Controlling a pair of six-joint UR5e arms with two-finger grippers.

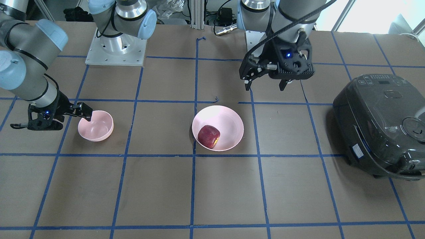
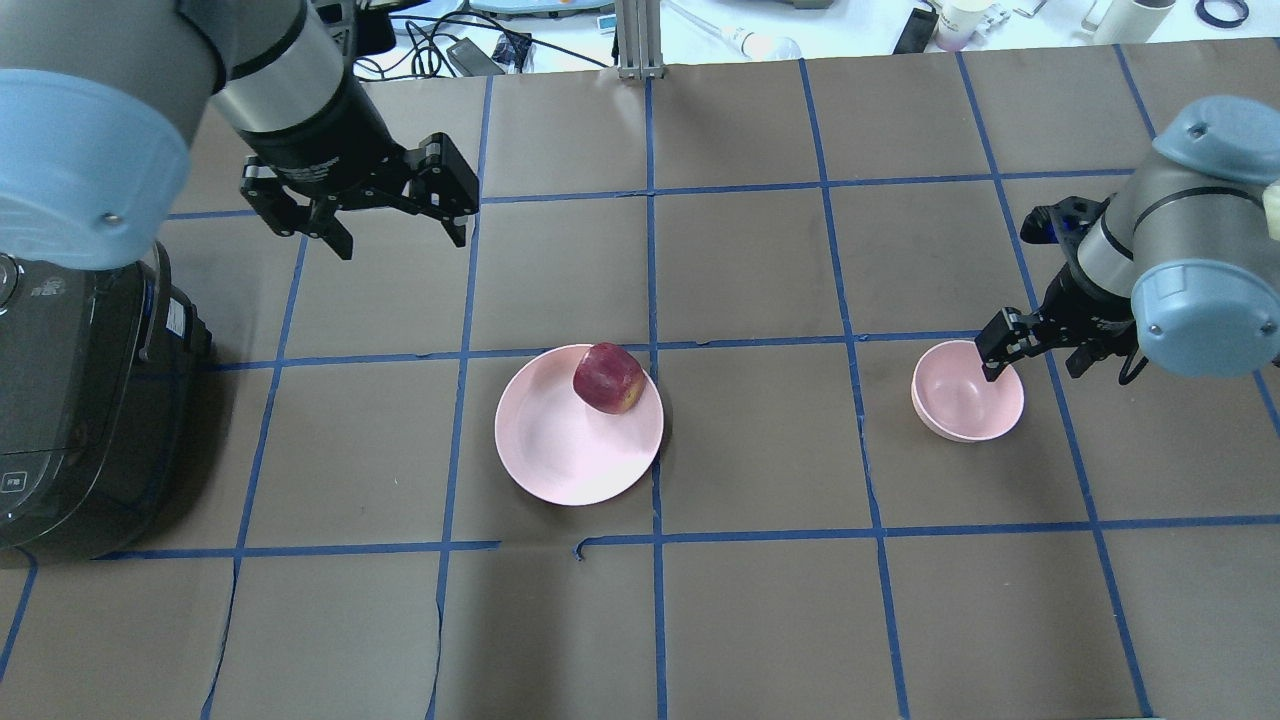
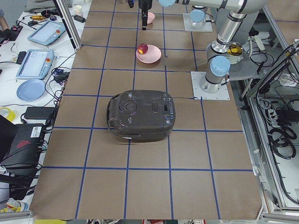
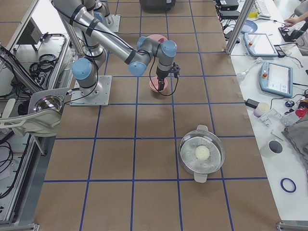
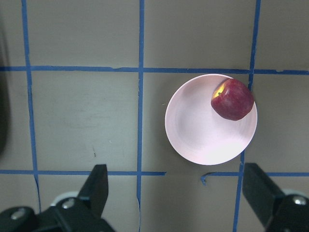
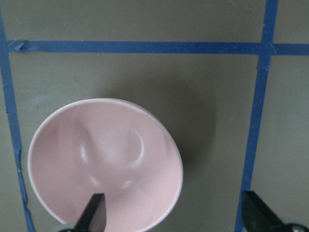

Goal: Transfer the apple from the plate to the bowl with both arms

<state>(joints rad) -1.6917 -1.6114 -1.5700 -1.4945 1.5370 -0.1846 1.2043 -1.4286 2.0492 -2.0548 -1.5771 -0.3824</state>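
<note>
The dark red apple point(image 1: 208, 136) lies on the wide pink plate point(image 1: 229, 122), near its rim; it also shows in the overhead view point(image 2: 608, 378) and the left wrist view point(image 5: 232, 99). My left gripper point(image 2: 402, 240) is open and empty, high above the table, to the plate's point(image 2: 570, 450) far left. The small pink bowl point(image 2: 965, 405) is empty. My right gripper point(image 2: 1033, 372) is open and low: one finger is over the bowl's inside, the other outside its rim. The right wrist view shows the same over the bowl point(image 6: 106, 159).
A dark rice cooker point(image 2: 70, 400) stands at the table's left end, near my left arm. A metal pot point(image 4: 202, 154) with a white ball in it stands at the right end. Blue tape lines grid the brown tabletop.
</note>
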